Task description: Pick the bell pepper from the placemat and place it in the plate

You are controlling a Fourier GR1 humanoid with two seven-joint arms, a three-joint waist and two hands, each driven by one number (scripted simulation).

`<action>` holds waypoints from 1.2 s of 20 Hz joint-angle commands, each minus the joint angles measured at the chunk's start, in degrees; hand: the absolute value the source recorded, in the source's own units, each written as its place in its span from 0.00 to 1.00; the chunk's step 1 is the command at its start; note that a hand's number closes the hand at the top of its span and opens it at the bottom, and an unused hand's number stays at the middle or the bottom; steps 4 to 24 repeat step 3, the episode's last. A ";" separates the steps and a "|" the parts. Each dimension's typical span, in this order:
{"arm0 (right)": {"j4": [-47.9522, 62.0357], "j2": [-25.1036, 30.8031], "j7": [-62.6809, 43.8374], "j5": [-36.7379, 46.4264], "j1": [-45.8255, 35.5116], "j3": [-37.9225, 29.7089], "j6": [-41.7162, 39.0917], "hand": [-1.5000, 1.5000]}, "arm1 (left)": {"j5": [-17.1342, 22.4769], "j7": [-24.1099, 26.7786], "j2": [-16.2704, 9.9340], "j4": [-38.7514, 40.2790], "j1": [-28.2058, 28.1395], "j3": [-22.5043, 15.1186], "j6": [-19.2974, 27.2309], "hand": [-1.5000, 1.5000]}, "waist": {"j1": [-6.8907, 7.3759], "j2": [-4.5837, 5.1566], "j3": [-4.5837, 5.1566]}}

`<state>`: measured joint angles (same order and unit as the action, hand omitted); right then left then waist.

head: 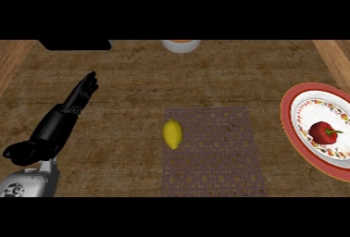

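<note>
Head view: the pepper (324, 133) is seen lying on the plate (295, 107) at the right edge of the counter (137, 74), its red body on the white inner part, with the green stem pointing right and slightly up toward the far rim. It is no longer on the placemat (219, 157), which is spread at the centre and is well apart from the plate. On the left border of the placemat a yellow fruit, perhaps a lemon (172, 134), is set with its long axis running away from the robot.

Only the left robot hand (82, 95) is shown, at the left side, fingers straight and pointing up and away, nothing held; it is judged to be resting. The pepper lies far to the right of it, across the whole placemat, so this robot hand is the farther one from the plate. The right robot hand is not shown, so its state cannot be told.

Since the pepper is already inside the plate, the placing is judged to be done, and no reach toward the pepper seems called for. A cup-like thing (181, 45) is partly cut off at the far edge
</note>
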<state>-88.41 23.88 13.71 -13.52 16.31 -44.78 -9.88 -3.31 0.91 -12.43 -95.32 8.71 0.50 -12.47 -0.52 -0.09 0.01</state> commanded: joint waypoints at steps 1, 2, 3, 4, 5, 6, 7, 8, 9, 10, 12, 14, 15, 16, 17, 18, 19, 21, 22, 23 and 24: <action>-4.43 0.37 -1.19 -4.75 6.61 -4.29 -7.34 0.00 | 1.31 1.95 -0.88 0.15 -0.25 2.17 -1.40 0.50 | -0.13 -0.02 0.02; -4.66 0.49 -3.95 -2.90 3.96 -3.12 -5.85 0.00 | 1.16 1.08 -1.08 1.88 0.95 2.01 -2.65 0.50 | 0.12 0.05 0.01; -4.63 -0.55 -1.67 -2.23 4.08 -3.42 -6.64 0.00 | 0.08 -1.13 0.72 -1.32 -0.99 0.02 -1.49 0.50 | 0.22 0.03 0.00; -4.63 -0.55 -1.67 -2.23 4.08 -3.42 -6.64 0.00 | 0.08 -1.13 0.72 -1.32 -0.99 0.02 -1.49 0.50 | 0.22 0.03 0.00; -4.63 -0.55 -1.67 -2.23 4.08 -3.42 -6.64 0.00 | 0.08 -1.13 0.72 -1.32 -0.99 0.02 -1.49 0.50 | 0.22 0.03 0.00; -4.63 -0.55 -1.67 -2.23 4.08 -3.42 -6.64 0.00 | 0.08 -1.13 0.72 -1.32 -0.99 0.02 -1.49 0.50 | 0.22 0.03 0.00; -4.63 -0.55 -1.67 -2.23 4.08 -3.42 -6.64 0.00 | 0.08 -1.13 0.72 -1.32 -0.99 0.02 -1.49 0.50 | 0.22 0.03 0.00; -4.63 -0.55 -1.67 -2.23 4.08 -3.42 -6.64 0.00 | 0.08 -1.13 0.72 -1.32 -0.99 0.02 -1.49 0.50 | 0.22 0.03 0.00; -4.63 -0.55 -1.67 -2.23 4.08 -3.42 -6.64 0.00 | 0.08 -1.13 0.72 -1.32 -0.99 0.02 -1.49 0.50 | 0.22 0.03 0.00; -4.63 -0.55 -1.67 -2.23 4.08 -3.42 -6.64 0.00 | 0.08 -1.13 0.72 -1.32 -0.99 0.02 -1.49 0.50 | 0.22 0.03 0.00; -4.63 -0.55 -1.67 -2.23 4.08 -3.42 -6.64 0.00 | 0.08 -1.13 0.72 -1.32 -0.99 0.02 -1.49 0.50 | 0.22 0.03 0.00; -4.63 -0.55 -1.67 -2.23 4.08 -3.42 -6.64 0.00 | 0.08 -1.13 0.72 -1.32 -0.99 0.02 -1.49 0.50 | 0.22 0.03 0.00; -4.63 -0.55 -1.67 -2.23 4.08 -3.42 -6.64 0.00 | 0.08 -1.13 0.72 -1.32 -0.99 0.02 -1.49 0.50 | 0.22 0.03 0.00; -4.63 -0.55 -1.67 -2.23 4.08 -3.42 -6.64 0.00 | 0.08 -1.13 0.72 -1.32 -0.99 0.02 -1.49 0.50 | 0.22 0.03 0.00; -4.63 -0.55 -1.67 -2.23 4.08 -3.42 -6.64 0.00 | 0.08 -1.13 0.72 -1.32 -0.99 0.02 -1.49 0.50 | 0.22 0.03 0.00; -4.63 -0.55 -1.67 -2.23 4.08 -3.42 -6.64 0.00 | 0.08 -1.13 0.72 -1.32 -0.99 0.02 -1.49 0.50 | 0.22 0.03 0.00; -4.63 -0.55 -1.67 -2.23 4.08 -3.42 -6.64 0.00 | 0.08 -1.13 0.72 -1.32 -0.99 0.02 -1.49 0.50 | 0.22 0.03 0.00; -4.63 -0.55 -1.67 -2.23 4.08 -3.42 -6.64 0.00 | 0.08 -1.13 0.72 -1.32 -0.99 0.02 -1.49 0.50 | 0.22 0.03 0.00; -4.63 -0.55 -1.67 -2.23 4.08 -3.42 -6.64 0.00 | 0.08 -1.13 0.72 -1.32 -0.99 0.02 -1.49 0.50 | 0.22 0.03 0.00; -4.63 -0.55 -1.67 -2.23 4.08 -3.42 -6.64 0.00 | 0.08 -1.13 0.72 -1.32 -0.99 0.02 -1.49 0.50 | 0.22 0.03 0.00; -4.63 -0.55 -1.67 -2.23 4.08 -3.42 -6.64 0.00 | 0.08 -1.13 0.72 -1.32 -0.99 0.02 -1.49 0.50 | 0.22 0.03 0.00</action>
